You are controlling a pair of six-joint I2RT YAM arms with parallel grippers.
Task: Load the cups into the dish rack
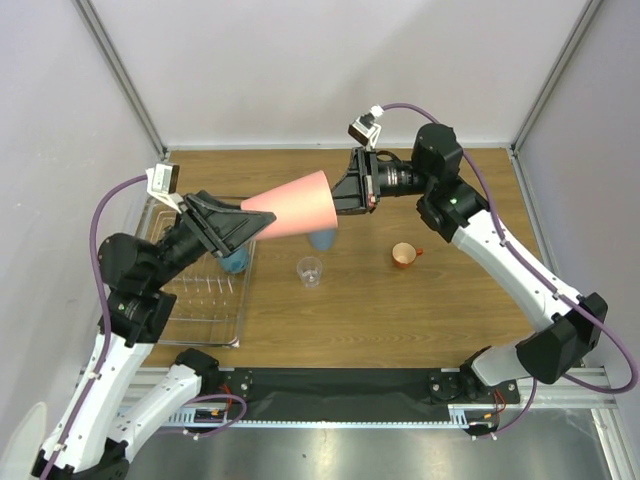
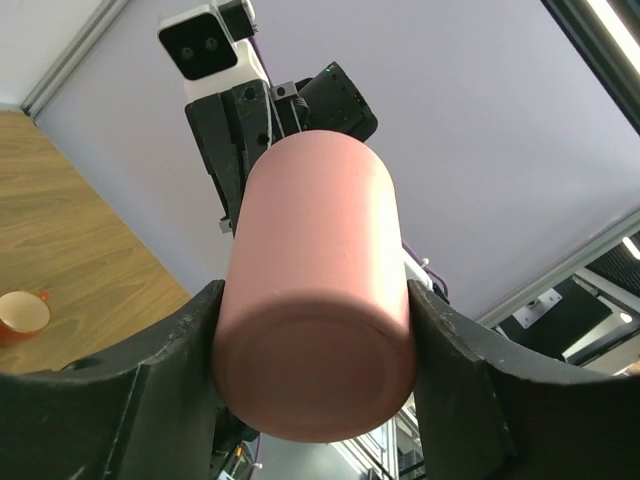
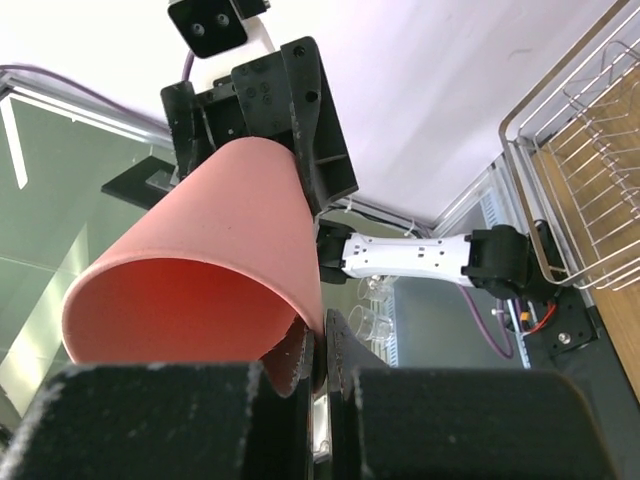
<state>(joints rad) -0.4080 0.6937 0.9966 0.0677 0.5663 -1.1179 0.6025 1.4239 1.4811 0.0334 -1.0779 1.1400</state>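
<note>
The pink tumbler (image 1: pixel 295 207) hangs in the air on its side between both arms. My left gripper (image 1: pixel 255 225) is shut on its base, with a finger on each side (image 2: pixel 315 370). My right gripper (image 1: pixel 347 195) pinches its rim wall (image 3: pixel 325 350), one finger inside and one outside. The wire dish rack (image 1: pixel 238 318) lies at the left, and its corner shows in the right wrist view (image 3: pixel 590 180). A blue-grey mug (image 1: pixel 237 262) sits at the rack's right side, partly hidden under my left gripper. The light-blue tumbler (image 1: pixel 322 239), clear glass (image 1: pixel 311 271) and orange mug (image 1: pixel 403 255) stand on the table.
The orange mug also shows at the left edge of the left wrist view (image 2: pixel 22 315). Grey walls and metal posts close in the wooden table (image 1: pixel 450 300) on three sides. The black strip at the near edge carries the arm bases.
</note>
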